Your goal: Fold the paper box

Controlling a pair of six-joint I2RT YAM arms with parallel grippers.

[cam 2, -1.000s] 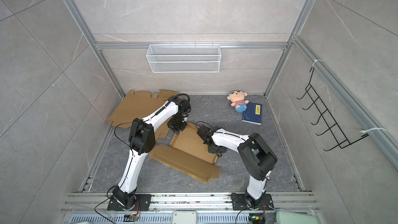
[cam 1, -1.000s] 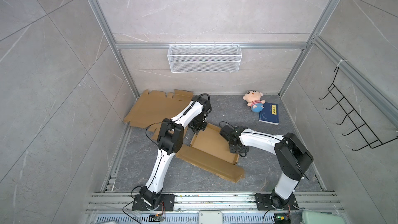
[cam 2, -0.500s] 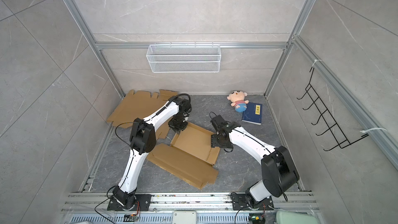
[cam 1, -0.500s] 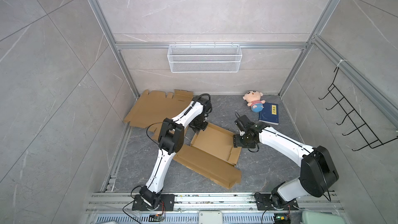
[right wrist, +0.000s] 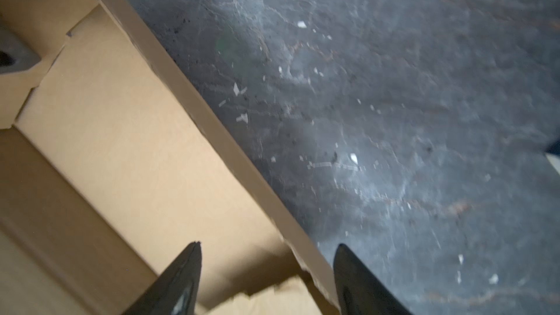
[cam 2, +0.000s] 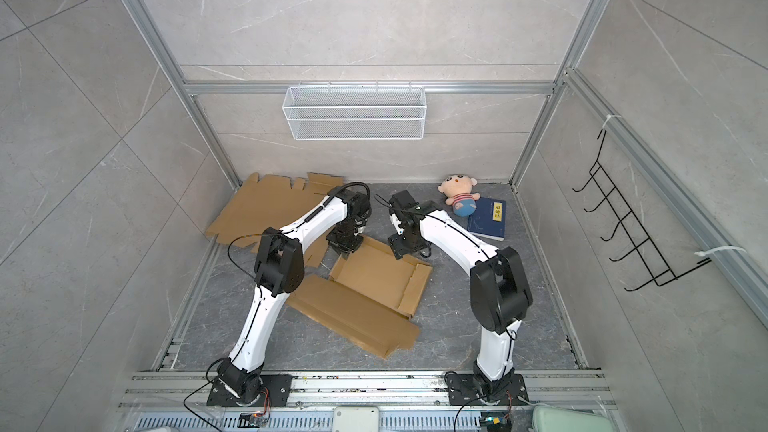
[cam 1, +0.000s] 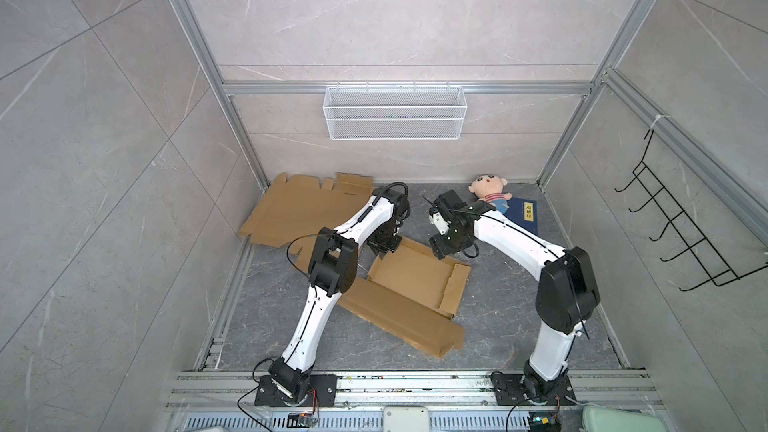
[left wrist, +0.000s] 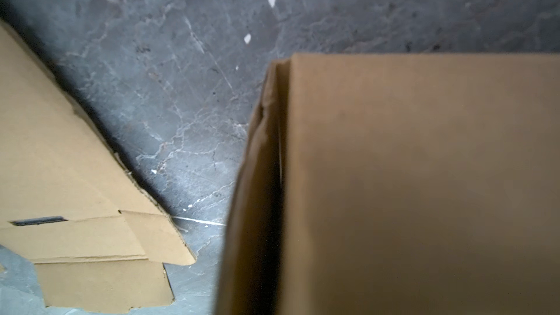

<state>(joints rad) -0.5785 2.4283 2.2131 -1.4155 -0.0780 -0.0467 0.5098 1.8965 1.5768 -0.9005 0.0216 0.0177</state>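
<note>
In both top views I see the cardboard box (cam 1: 415, 280) (cam 2: 374, 278) lying half-formed at the centre of the dark floor (cam 1: 519, 317). It is a shallow open tray with low walls raised along its upper and left sides. Its long lid panel (cam 1: 399, 322) is spread flat toward the lower middle of the frame.

The left gripper (cam 1: 384, 248) reaches down at the tray's upper left corner. I cannot tell how far its jaws are parted, since the left wrist view shows only cardboard close up and the floor.

The right gripper (cam 1: 440, 250) is at the tray's upper edge. In the right wrist view its fingers (right wrist: 185, 271) stand well apart, one over the tray's inside and one over the floor. The wall's rim runs between them and nothing is gripped.

A flat cardboard sheet (cam 1: 303, 211) lies at centre left, partly under the left arm. A doll (cam 1: 488, 195) and a book (cam 1: 524, 216) lie just beside each other, right of centre near the back wall. A wire basket (cam 1: 395, 118) hangs on that wall.
</note>
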